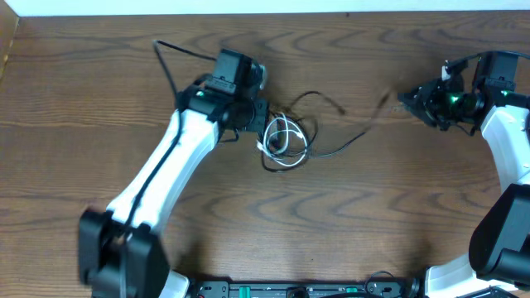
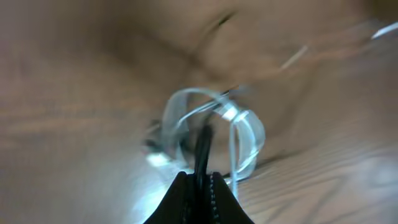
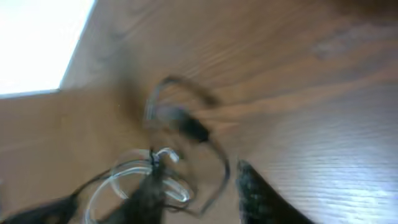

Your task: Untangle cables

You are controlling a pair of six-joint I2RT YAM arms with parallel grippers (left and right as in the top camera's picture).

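Note:
The white cable (image 1: 286,136) hangs coiled in small loops over the table's middle. The black cable (image 1: 319,95) arcs above that coil, and another strand of it (image 1: 352,141) trails right, its end blurred near the right gripper (image 1: 411,100). My left gripper (image 1: 252,114) sits just left of the coil. In the left wrist view it (image 2: 202,180) is shut on the black cable (image 2: 203,146), with the white loops (image 2: 245,134) right behind. The blurred right wrist view has my right gripper (image 3: 199,193) open, its fingers (image 3: 255,193) apart, well to the right of the white coil (image 3: 124,177).
The wooden table (image 1: 373,215) ends at a pale strip along the far edge (image 1: 248,7). The left arm (image 1: 157,182) crosses the table diagonally from the front left. A thicker black arm wire (image 1: 170,66) loops behind the left wrist.

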